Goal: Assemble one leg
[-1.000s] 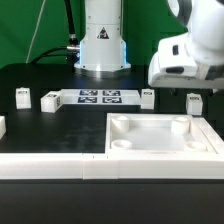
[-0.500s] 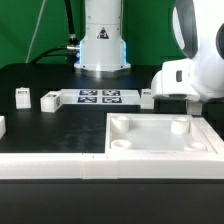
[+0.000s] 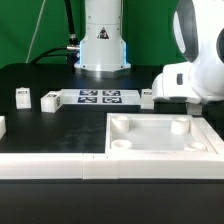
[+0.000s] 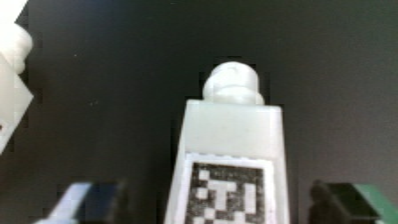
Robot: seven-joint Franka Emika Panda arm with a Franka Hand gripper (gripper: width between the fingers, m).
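Note:
In the wrist view a white leg lies on the black table between my fingers. Its fiducial tag faces the camera and its rounded peg end points away. My gripper is open, one fingertip on each side of the leg with a dark gap on both sides. In the exterior view my gripper is low over the table at the right, just behind the large white panel, and it hides this leg.
Three more legs stand on the table: two at the exterior view's left, one right of the marker board. The marker board lies in front of the robot base. Another white part shows beside the leg in the wrist view.
My gripper has come down from above the table onto the right-hand leg, which it now hides. In the last half second it barely moved.

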